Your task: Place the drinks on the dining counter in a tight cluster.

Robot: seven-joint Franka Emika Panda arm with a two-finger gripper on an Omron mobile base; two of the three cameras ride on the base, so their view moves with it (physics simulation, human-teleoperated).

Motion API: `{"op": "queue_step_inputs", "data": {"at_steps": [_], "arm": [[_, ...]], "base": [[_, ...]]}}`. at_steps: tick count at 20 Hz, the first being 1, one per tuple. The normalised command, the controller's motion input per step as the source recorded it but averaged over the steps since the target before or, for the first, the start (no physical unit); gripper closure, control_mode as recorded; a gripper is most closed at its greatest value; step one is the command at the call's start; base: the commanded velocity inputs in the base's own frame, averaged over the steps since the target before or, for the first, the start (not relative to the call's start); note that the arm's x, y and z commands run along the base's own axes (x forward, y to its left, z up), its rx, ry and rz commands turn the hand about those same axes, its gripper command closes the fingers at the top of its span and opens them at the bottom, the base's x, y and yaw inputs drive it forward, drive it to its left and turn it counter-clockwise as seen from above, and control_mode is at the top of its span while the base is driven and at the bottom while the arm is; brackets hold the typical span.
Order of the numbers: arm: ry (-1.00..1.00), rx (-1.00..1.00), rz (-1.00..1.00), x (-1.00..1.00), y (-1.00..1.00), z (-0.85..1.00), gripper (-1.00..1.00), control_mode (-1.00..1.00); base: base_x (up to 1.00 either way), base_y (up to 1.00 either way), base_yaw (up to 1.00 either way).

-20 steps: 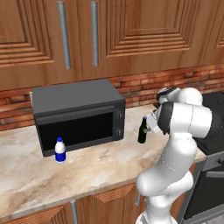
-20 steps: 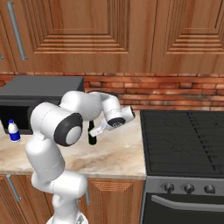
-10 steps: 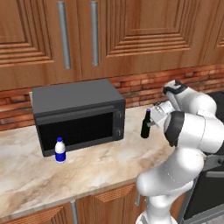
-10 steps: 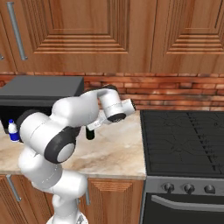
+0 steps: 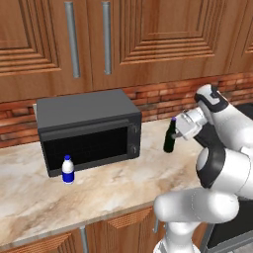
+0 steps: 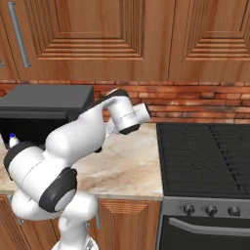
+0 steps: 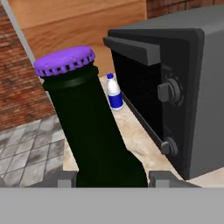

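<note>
From my hand view the dark bottle (image 7: 94, 131) with its purple cap (image 7: 64, 61) stands right between the two fingertips (image 7: 65, 179) of my tool (image 7: 111, 180), its body filling the gap. The tips sit against the upper body on either side, so I read the tool as partly closed on the bottle.

In the left base view the tool (image 5: 180, 129) reaches in from the right and meets the dark bottle (image 5: 169, 136) near its neck. The bottle is upright; whether its base touches the counter (image 5: 113, 180) I cannot tell. It stands just to the right of the black microwave (image 5: 89, 129), near the brick wall (image 5: 163, 99).

Farther off, the white-and-blue bottle (image 5: 67, 169) stands upright on the counter in front of the microwave's left end, well apart from the tool. The hand view catches it (image 7: 114, 92) beyond the dark bottle, beside the microwave (image 7: 175, 92) front.

In the right base view the arm covers the held bottle, and the stove (image 6: 205, 156) lies to the right of the counter (image 6: 132, 166).
</note>
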Motion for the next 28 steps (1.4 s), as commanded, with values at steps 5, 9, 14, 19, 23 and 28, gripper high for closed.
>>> {"op": "queue_step_inputs", "data": {"at_steps": [5, 9, 14, 19, 23, 28], "arm": [[-0.03, 0.0, 0.0, -0.27, 0.0, 0.45, 1.0, -1.0], [0.0, 0.0, 0.0, -0.24, 0.0, 0.45, 1.0, -1.0], [-0.04, 0.0, 0.0, -0.25, 0.0, 0.06, 1.0, -1.0], [0.0, 0.0, 0.0, 0.0, 0.0, 0.0, 1.0, -1.0], [0.0, 0.0, 0.0, 0.0, 0.0, 0.0, 1.0, -1.0], [0.0, 0.02, -0.03, -0.13, -0.1, -0.09, 1.0, 1.0]], "base": [[0.0, 0.0, 0.0], [0.0, 0.0, 0.0], [0.0, 0.0, 0.0], [0.0, 0.0, 0.0], [0.0, 0.0, 0.0], [-0.12, -0.07, -0.02]]}}
